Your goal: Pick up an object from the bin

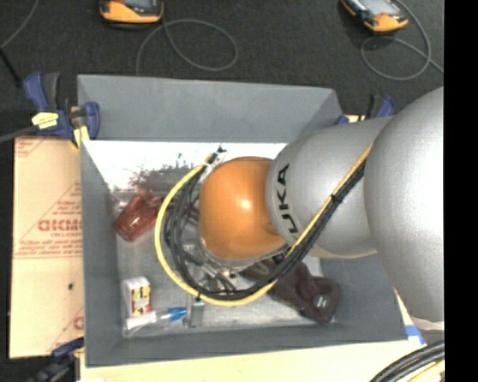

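**Arm low in the grey bin (216,112)**

Left of the orange wrist cover (235,209) lies a red-brown block (137,216). Below-left of the cover are a small white box (137,297) and a blue-tipped clear tube (173,315), nearest the gripper (203,292). Whether the gripper is released or clenched cannot be told. Below-right of the cover lies a dark maroon lump (314,298).

- I read this as a robotics lab test cell, not a home or a shop.
- A big silver industrial arm (388,186) with part of the KUKA name on it reaches in. An orange cover (235,209) sits at its wrist, ringed by a yellow-and-black cable loop (166,224).
- It works over a grey metal bin (209,112) of small loose oddments.
- Around the bin, thin cables (202,45) lie in loose loops on a dark surface, with one orange-and-black device (131,9) and another (376,13) at the far edge.
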`<act>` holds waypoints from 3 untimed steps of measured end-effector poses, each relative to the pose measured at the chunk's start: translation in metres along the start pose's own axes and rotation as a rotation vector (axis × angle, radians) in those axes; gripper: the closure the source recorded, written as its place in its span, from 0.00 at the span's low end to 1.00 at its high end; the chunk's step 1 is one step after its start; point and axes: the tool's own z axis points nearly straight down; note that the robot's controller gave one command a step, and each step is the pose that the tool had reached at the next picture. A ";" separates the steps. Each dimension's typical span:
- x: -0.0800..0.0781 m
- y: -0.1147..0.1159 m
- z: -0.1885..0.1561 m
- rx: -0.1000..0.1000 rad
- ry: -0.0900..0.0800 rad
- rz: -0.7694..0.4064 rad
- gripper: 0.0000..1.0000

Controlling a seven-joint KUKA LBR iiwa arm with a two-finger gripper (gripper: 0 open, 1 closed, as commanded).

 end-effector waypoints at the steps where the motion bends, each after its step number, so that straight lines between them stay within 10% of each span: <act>1: -0.002 -0.001 -0.004 -0.002 -0.008 0.004 0.00; 3: -0.002 0.010 0.052 0.001 -0.002 -0.214 0.00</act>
